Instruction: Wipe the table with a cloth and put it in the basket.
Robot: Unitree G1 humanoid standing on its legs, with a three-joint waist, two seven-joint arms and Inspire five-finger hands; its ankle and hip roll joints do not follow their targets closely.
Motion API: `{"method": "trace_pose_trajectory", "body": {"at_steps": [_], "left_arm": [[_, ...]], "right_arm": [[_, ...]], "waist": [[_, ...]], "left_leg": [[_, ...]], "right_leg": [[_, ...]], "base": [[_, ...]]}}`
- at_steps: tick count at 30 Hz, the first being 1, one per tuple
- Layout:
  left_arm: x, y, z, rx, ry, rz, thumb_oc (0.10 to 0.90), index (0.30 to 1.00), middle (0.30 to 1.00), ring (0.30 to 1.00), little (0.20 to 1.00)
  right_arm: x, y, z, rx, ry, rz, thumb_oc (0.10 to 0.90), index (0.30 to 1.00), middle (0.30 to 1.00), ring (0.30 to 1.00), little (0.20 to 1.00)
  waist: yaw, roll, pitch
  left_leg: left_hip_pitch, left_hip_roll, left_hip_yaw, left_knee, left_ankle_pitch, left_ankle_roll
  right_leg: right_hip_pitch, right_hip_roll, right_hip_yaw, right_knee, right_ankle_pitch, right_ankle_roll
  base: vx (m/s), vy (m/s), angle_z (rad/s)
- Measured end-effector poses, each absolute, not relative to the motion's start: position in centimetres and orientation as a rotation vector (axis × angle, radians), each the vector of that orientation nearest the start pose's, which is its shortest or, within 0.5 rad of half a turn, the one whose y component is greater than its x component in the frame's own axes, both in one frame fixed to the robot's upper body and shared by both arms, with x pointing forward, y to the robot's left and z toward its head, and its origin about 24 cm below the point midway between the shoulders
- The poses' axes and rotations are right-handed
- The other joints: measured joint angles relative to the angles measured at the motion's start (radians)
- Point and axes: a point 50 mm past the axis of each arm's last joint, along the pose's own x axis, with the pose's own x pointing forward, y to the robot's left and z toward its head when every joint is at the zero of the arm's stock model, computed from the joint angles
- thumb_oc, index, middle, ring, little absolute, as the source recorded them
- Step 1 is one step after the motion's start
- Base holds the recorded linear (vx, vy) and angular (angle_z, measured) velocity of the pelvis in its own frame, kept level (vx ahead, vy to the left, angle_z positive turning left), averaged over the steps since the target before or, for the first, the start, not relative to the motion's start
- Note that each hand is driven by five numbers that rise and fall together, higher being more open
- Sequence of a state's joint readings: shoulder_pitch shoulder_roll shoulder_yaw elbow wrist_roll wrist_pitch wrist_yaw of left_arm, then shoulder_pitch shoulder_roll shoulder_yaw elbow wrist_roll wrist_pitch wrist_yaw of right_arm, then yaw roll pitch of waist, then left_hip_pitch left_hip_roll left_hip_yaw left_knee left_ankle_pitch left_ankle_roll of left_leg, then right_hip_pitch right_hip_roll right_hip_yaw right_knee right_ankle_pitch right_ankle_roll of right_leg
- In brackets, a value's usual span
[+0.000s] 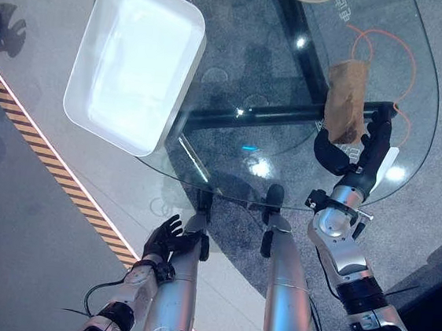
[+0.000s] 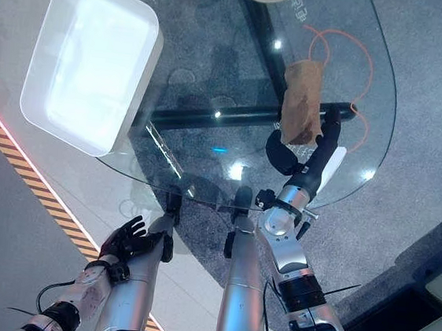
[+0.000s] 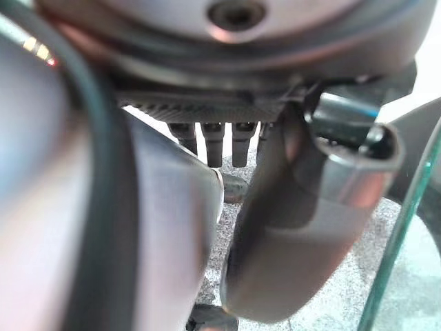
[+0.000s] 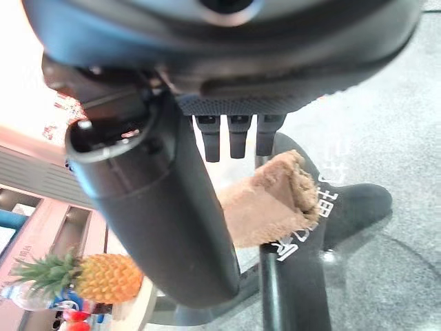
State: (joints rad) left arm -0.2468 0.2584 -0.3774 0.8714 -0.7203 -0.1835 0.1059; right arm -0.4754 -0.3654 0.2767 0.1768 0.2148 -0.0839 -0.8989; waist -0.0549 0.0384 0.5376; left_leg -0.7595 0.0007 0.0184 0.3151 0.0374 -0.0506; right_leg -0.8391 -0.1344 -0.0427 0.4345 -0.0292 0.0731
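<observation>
Cloth: brown, lying near the tabletop's right edge
Right robot hand: fingers straight, held above the cloth's near end, gripping nothing
Left robot hand: relaxed, empty, below the near edge
Basket: white, at the left edge

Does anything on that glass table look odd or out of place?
Mostly the white basket: it sits at the table's left edge, one side jutting past the glass. The brown cloth lies bunched by the right hand. I see no spill or damage.

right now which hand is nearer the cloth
Right. The right hand is at the cloth on the glass table, thumb and fingers either side of its near end. The left hand hangs low, off the table's near edge, far from it.
</observation>
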Motion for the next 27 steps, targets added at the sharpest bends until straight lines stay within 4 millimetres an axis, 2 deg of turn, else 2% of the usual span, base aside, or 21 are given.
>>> {"method": "trace_pose_trajectory", "body": {"at_steps": [10,15,20,27], "left_arm": [[25.6,18.1,-7.0,-0.216,0.507,0.130,0.800,0.900,0.900,0.900,0.900],[26.2,18.0,-6.6,-0.214,0.497,0.127,0.800,0.900,0.900,0.900,0.900],[26.3,17.9,-6.5,-0.214,0.499,0.125,0.800,0.900,0.900,0.900,0.900],[26.5,17.8,-6.4,-0.216,0.499,0.121,0.800,0.900,0.900,0.900,0.900]], "right_arm": [[32.8,-18.1,14.8,-0.143,-0.357,-0.655,0.800,0.900,0.900,0.900,0.900],[33.8,-19.3,16.9,-0.201,-0.383,-0.724,0.800,0.900,0.900,0.900,0.900],[34.2,-19.2,18.6,-0.209,-0.424,-0.730,0.800,0.900,0.900,0.900,0.900],[34.6,-19.4,19.2,-0.222,-0.430,-0.741,0.800,0.900,0.900,0.900,0.900]], "waist": [[0.006,0.001,0.000],[0.021,0.001,0.000],[0.027,0.001,0.000],[0.034,0.002,-0.001]], "left_leg": [[-0.046,0.000,-0.001,0.002,0.002,-0.002],[-0.065,0.000,-0.002,0.002,0.003,-0.003],[-0.066,-0.003,-0.004,0.001,0.003,-0.004],[-0.076,-0.005,-0.005,0.001,0.004,-0.005]], "right_leg": [[-0.046,0.000,0.000,0.004,0.003,-0.005],[-0.065,-0.001,0.000,0.005,0.004,-0.005],[-0.070,-0.004,-0.001,0.015,0.001,-0.005],[-0.083,-0.005,-0.001,0.020,-0.002,-0.004]], "base": [[0.00,0.000,0.00],[0.00,0.000,0.00],[0.00,0.003,0.01],[0.00,0.000,0.00]]}}
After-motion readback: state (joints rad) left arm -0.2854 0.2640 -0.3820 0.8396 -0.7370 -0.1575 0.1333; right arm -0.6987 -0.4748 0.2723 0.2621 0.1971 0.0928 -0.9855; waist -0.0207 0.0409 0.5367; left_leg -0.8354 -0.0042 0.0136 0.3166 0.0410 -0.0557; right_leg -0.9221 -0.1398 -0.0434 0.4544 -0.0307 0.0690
